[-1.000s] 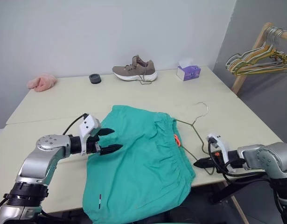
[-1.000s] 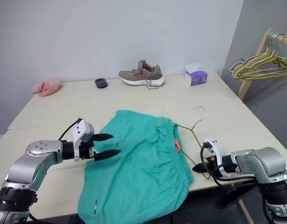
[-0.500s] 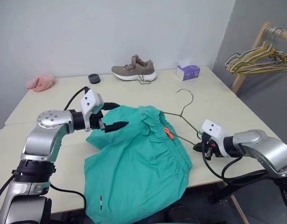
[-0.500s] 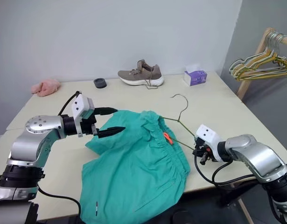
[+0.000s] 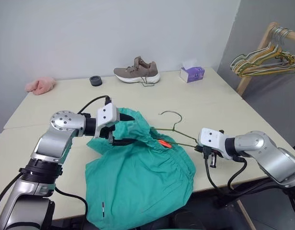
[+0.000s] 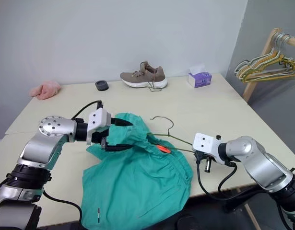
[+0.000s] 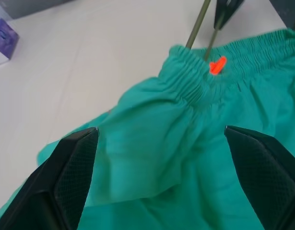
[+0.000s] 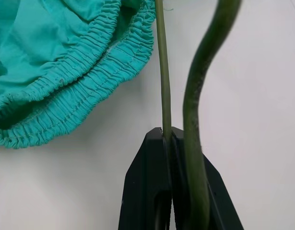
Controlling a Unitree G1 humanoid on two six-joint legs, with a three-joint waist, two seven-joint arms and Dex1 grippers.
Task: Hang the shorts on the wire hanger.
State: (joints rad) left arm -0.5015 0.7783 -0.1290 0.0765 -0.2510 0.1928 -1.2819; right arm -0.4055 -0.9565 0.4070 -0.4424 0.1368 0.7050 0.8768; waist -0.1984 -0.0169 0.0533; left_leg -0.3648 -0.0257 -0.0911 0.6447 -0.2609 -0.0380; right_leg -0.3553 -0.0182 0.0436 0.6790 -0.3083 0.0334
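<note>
The teal shorts (image 5: 142,177) lie on the table and hang over its near edge. Their far left part is bunched up around my left gripper (image 5: 125,129). That gripper is open, its fingers (image 7: 75,163) wide apart with green fabric between them. The orange drawstring (image 5: 164,143) shows at the gathered waistband. My right gripper (image 8: 166,136) is shut on the wire hanger (image 8: 162,72), gripping a lower corner. The hanger is tilted up off the table, its hook (image 5: 178,125) above the waistband and one arm running into the shorts.
At the back of the table (image 5: 219,103) stand a brown shoe (image 5: 136,73), a purple tissue box (image 5: 193,73), a small black ring (image 5: 95,80) and a pink cloth (image 5: 39,85). A wooden rack (image 5: 255,62) with pastel hangers (image 5: 265,60) stands past the right edge.
My right gripper rolled and lifted the hanger off the table, carrying its hook left toward the waistband. My left gripper moved right and up, bunching the shorts' far left part.
</note>
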